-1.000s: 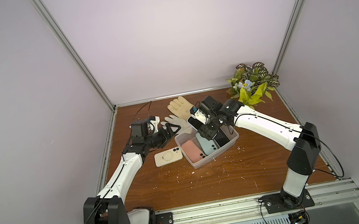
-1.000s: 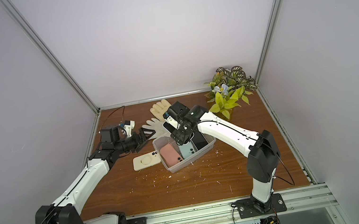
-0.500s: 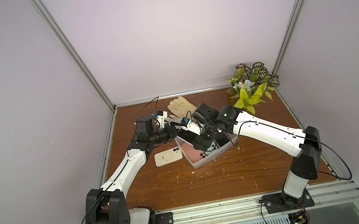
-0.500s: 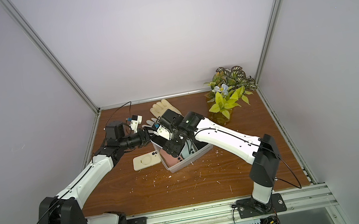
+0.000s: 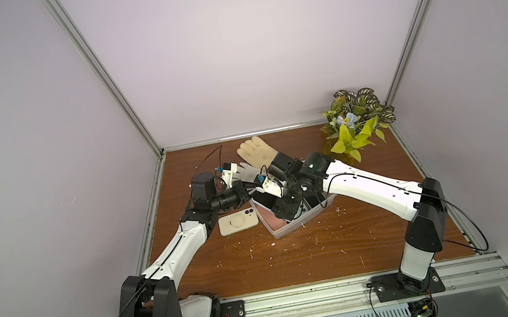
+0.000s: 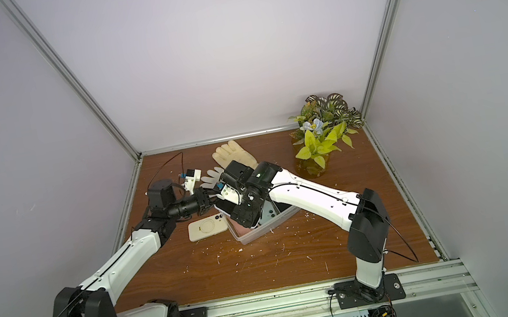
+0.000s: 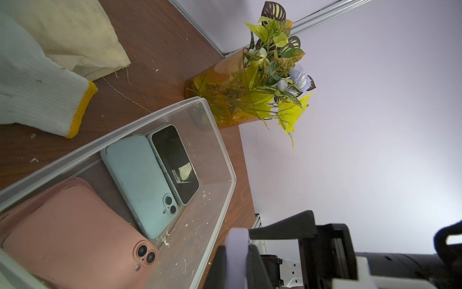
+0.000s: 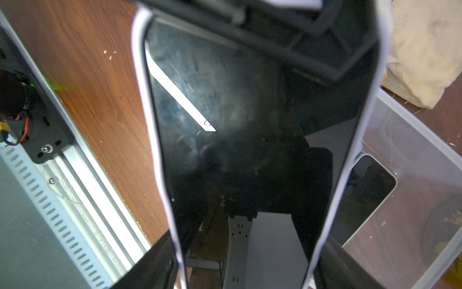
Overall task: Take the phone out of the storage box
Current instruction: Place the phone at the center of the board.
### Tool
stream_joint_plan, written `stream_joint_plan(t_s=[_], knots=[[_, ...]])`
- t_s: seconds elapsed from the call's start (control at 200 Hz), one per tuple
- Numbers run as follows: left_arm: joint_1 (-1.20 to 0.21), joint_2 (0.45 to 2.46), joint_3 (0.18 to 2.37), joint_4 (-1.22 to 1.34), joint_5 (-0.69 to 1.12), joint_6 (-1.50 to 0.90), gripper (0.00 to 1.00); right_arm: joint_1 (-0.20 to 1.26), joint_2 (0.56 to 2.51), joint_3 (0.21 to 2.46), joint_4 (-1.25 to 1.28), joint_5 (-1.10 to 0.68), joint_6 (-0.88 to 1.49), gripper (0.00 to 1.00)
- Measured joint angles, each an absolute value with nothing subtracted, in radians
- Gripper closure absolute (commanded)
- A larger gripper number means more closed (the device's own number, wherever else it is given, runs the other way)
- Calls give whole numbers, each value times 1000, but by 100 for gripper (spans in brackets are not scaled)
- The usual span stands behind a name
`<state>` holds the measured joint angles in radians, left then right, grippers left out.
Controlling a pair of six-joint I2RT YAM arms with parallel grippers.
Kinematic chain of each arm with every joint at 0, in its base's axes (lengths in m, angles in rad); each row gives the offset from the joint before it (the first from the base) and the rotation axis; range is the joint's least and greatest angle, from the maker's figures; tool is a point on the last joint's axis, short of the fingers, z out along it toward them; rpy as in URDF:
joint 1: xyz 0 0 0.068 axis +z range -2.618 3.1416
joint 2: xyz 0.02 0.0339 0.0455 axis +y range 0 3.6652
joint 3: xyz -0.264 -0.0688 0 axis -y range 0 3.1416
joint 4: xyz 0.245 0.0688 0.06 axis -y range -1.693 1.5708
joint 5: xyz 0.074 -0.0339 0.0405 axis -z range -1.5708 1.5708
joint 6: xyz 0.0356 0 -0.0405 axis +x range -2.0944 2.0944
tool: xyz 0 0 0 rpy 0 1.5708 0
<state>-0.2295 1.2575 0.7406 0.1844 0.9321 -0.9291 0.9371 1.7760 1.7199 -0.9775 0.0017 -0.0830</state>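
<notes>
The phone [image 8: 250, 125], black-screened in a lavender case, is held above the left end of the clear storage box [image 5: 293, 228] [image 6: 259, 234]. My right gripper [image 8: 246, 250] spans its width, a finger against each long edge. My left gripper [image 7: 237, 262] is shut on the phone's lavender edge [image 7: 237, 240]. In both top views the two grippers meet over the box, the left one [image 5: 249, 192] beside the right one [image 5: 284, 208]. Inside the box [image 7: 217, 140] lie a pink phone [image 7: 70, 225], a pale blue phone [image 7: 140, 182] and a black-screened phone [image 7: 175, 162].
A cream phone [image 5: 239, 222] lies on the wooden table just left of the box. A yellowish glove [image 5: 257, 153] and a white knit glove [image 5: 246, 171] lie behind the grippers. A vase of leaves and flowers [image 5: 351, 128] stands at the back right. White crumbs dot the table.
My right arm has carried the phone leftward over the box's left end. My left gripper has reached in from the left and shut on the phone's edge.
</notes>
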Motion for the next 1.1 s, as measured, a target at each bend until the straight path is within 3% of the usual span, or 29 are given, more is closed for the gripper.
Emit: stream_joint_plan(t_s=[0.21, 0.575, 0.876, 1.101], knots=[[-88, 1121, 620, 228, 920, -1015, 100, 936, 1777, 1751, -927, 5, -60, 2], [150, 837, 533, -68, 768, -949, 100, 796, 1659, 1761, -788, 19, 22, 1], [178, 650, 678, -451, 549, -853, 100, 768, 1588, 1634, -718, -8, 33, 1], [178, 571, 493, -556, 518, -860, 100, 754, 1586, 1580, -688, -40, 33, 1]])
